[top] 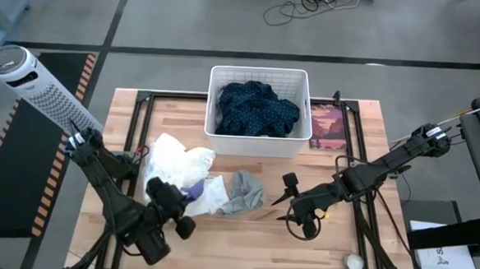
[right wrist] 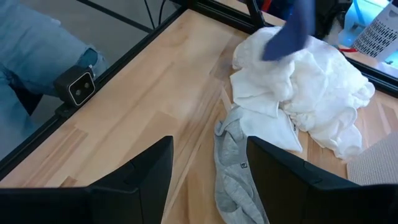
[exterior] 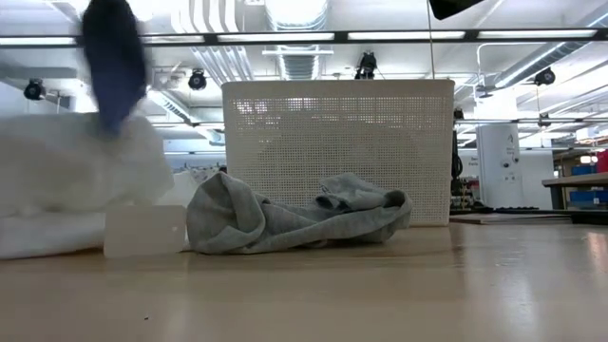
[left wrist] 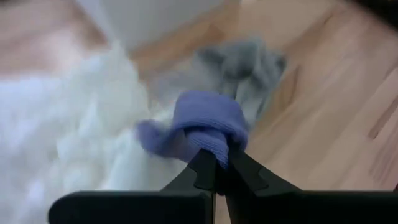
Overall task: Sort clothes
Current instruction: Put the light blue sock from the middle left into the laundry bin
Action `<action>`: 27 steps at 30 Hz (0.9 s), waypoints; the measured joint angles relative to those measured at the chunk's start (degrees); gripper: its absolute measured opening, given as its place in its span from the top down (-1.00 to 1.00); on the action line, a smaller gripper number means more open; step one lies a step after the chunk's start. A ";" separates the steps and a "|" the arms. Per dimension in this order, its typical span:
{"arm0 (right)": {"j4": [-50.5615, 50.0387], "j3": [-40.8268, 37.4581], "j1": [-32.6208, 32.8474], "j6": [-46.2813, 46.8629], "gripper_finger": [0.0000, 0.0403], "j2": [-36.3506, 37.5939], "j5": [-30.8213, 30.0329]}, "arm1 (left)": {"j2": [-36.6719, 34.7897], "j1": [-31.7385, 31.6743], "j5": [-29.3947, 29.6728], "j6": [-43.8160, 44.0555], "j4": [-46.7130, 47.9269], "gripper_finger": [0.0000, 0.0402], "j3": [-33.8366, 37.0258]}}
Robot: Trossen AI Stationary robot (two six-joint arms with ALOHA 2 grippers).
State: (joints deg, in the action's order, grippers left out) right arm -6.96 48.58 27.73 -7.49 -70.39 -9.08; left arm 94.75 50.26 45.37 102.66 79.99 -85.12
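The left gripper point(left wrist: 219, 169) stood over the near-left part of the wooden worktop point(top: 243, 233), at the edge of the heap of clothes, its jaws closed fully on a fold of a small periwinkle-blue garment point(left wrist: 202, 124), which hung bunched above the fingertips in the left wrist view. In the high view that blue garment point(top: 194, 186) showed just beside the gripper, against the white garments point(top: 177, 160). The white garments lay in a crumpled pile on the left-centre of the worktop, in front of the basket. A grey garment point(top: 243, 192) lay crumpled on the worktop, touching the white pile on its right side; in the low view it point(exterior: 285, 217) sat in front of the perforated basket wall. The white plastic basket point(top: 303, 113) stood at the far centre of the worktop and held a dark navy dotted garment point(top: 256, 109), heaped inside it. The right gripper point(top: 290, 205) hung over the worktop to the right of the grey garment, apart from it, jaws spread part-way and holding nothing; the right wrist view showed both fingers point(right wrist: 146, 174) parted with bare wood and the grey garment between them. A reddish printed card point(top: 327, 127) lay just right of the basket. A small round white object point(top: 353, 261) rested near the worktop's near-right edge.
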 joint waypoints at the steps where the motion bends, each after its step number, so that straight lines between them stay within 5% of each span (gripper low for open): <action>1: 0.00 0.00 0.00 -0.01 0.06 0.00 -0.01 | -0.03 -0.43 1.56 -1.45 0.86 1.00 -1.32; 11: 0.00 0.00 0.00 -0.22 0.06 0.00 0.00 | -0.06 -8.78 13.91 -17.75 1.67 1.00 -6.51; 27: 0.01 -0.02 0.00 0.20 0.06 0.00 -0.02 | -6.90 -21.96 15.29 -59.97 -22.29 1.00 -6.71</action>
State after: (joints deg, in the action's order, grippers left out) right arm -6.95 48.56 27.73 -7.29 -70.39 -9.10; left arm 87.85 28.30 60.66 42.69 57.70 -91.83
